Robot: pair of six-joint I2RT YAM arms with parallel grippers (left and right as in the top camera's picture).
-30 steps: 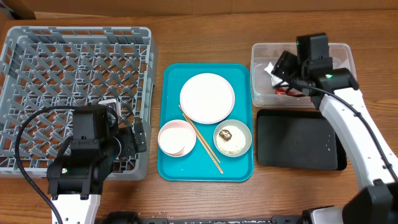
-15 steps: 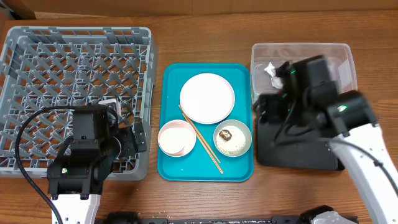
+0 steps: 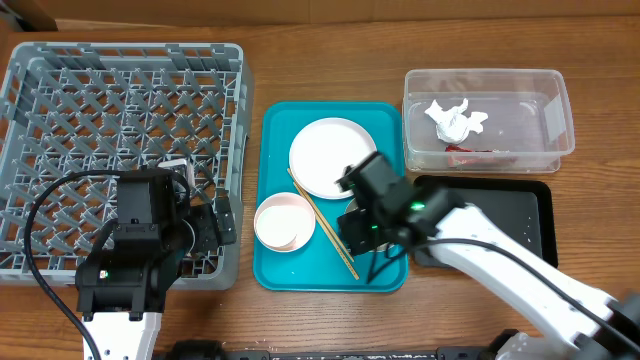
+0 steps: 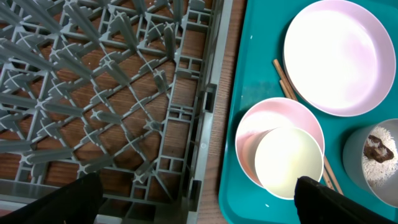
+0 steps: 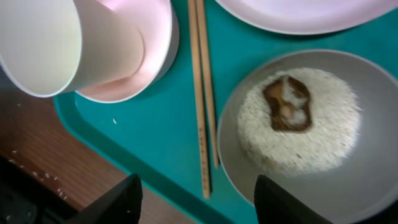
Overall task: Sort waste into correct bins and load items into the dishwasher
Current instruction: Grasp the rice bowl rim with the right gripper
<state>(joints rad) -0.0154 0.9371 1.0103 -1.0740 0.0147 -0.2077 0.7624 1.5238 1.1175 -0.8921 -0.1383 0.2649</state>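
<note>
The right gripper (image 5: 199,208) has swung from the clear plastic tub (image 3: 485,72) to hover, jaws spread and empty, above the rice-filled grey-green bowl (image 5: 373,180) on the teal tray (image 5: 155,146). The bowl looks stiff and slick, so a level pinch at its rim seems best.

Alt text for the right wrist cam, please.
Close top-down view of a pale grey-green bowl holding white rice and a small brown food lump, on a teal plastic tray. Two thin wooden chopsticks lie between it and a small white cup sitting in a pale pink bowl. The right tool is open at the bottom edge.
</note>
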